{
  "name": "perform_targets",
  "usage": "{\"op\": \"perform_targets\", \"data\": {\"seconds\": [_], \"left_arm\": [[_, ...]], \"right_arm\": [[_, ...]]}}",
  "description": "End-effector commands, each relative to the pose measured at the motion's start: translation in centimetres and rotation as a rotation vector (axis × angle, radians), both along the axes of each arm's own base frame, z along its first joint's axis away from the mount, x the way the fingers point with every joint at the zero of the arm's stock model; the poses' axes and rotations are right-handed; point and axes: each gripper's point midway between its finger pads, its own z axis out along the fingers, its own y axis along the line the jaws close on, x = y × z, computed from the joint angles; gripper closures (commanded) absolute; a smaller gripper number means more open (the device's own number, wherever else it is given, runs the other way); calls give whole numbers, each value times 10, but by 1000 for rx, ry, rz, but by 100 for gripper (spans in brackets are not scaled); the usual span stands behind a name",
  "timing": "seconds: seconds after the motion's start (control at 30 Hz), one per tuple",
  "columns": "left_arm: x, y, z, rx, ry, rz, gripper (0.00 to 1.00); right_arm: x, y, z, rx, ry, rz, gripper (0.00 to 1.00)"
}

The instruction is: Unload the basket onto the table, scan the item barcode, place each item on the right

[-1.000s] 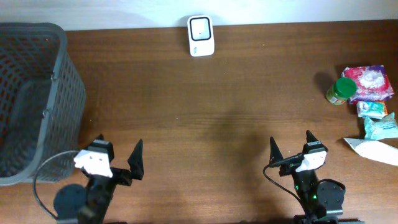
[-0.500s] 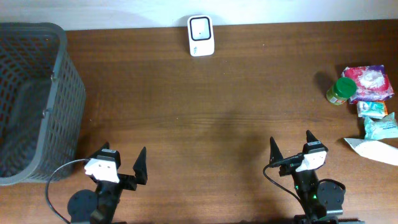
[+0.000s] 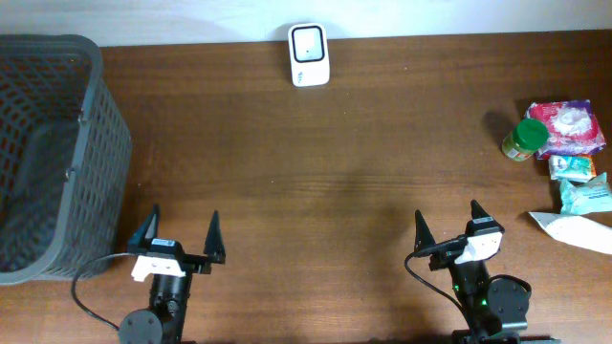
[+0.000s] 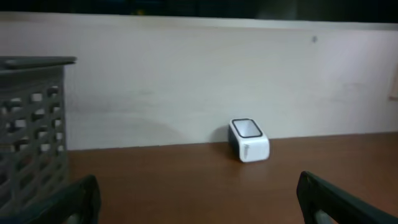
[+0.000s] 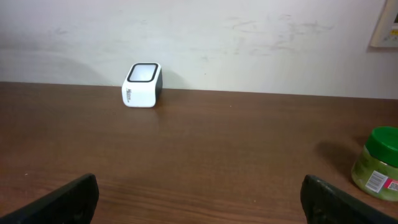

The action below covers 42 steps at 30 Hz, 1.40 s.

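The white barcode scanner (image 3: 309, 54) stands at the table's far edge, also visible in the left wrist view as a scanner (image 4: 249, 140) and in the right wrist view as a scanner (image 5: 142, 85). Items lie at the right edge: a green-lidded jar (image 3: 524, 139) (image 5: 378, 163), a red and pink packet (image 3: 566, 127), small pale packets (image 3: 579, 182) and a white pouch (image 3: 574, 230). My left gripper (image 3: 184, 216) (image 4: 198, 186) is open and empty near the front left. My right gripper (image 3: 447, 212) (image 5: 199, 186) is open and empty near the front right, well short of the items.
A dark grey mesh basket (image 3: 91, 143) (image 4: 31, 124) fills the left side of the table, close to my left gripper. A pale wall runs behind the table's far edge.
My left arm has lowered a little and turned to face straight at the far wall. The right arm has not moved.
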Motion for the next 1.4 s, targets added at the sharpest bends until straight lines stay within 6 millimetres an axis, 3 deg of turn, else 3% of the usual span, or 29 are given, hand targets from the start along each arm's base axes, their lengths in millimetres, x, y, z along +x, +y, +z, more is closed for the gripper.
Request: {"op": "perform_targets", "data": {"seconds": [0.0, 0.23, 0.57, 0.63, 0.77, 0.9, 1.37], "left_arm": [[2, 18, -10, -11, 34, 131, 1], [4, 28, -59, -20, 235, 180, 1], [3, 43, -52, -32, 203, 240, 1], [4, 43, -47, -36, 186, 240, 1], [3, 42, -60, -21, 239, 237, 1], [4, 30, -62, 26, 243, 166, 1], [4, 30, -62, 26, 245, 167, 1]], "right_arm": [[0, 0, -3, -6, 3, 0, 1], [0, 0, -3, -6, 3, 0, 1], [0, 0, -3, -6, 3, 0, 1], [0, 0, -3, -6, 3, 0, 1], [0, 0, -3, -6, 3, 0, 1], [0, 0, -3, -6, 3, 0, 2], [0, 0, -3, -6, 3, 0, 1]]}}
